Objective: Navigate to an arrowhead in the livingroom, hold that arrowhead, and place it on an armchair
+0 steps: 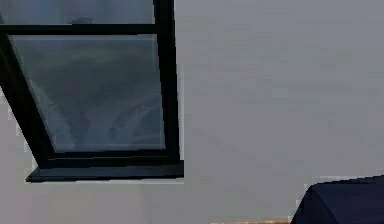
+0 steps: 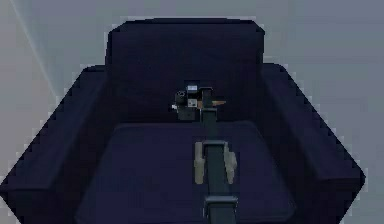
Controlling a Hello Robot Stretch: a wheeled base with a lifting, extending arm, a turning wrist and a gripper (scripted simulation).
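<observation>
A dark navy armchair (image 2: 120, 170) with a broad seat, high back and two thick armrests faces me in the arm side view. The dark arm bar (image 2: 213, 165) rises from the bottom edge over the seat cushion. At its far end sits the gripper (image 2: 186, 100), in front of the chair's backrest. A small brownish pointed bit (image 2: 215, 104) shows just right of the gripper body; it could be the arrowhead, though its shape is too small to make out. I cannot tell whether the gripper holds anything.
In the forward view a dark-framed window (image 1: 95, 90) is set in a plain grey wall (image 1: 270, 90). A corner of the navy armchair (image 1: 345, 200) shows at the lower right, with a strip of wooden floor (image 1: 265, 220) beside it.
</observation>
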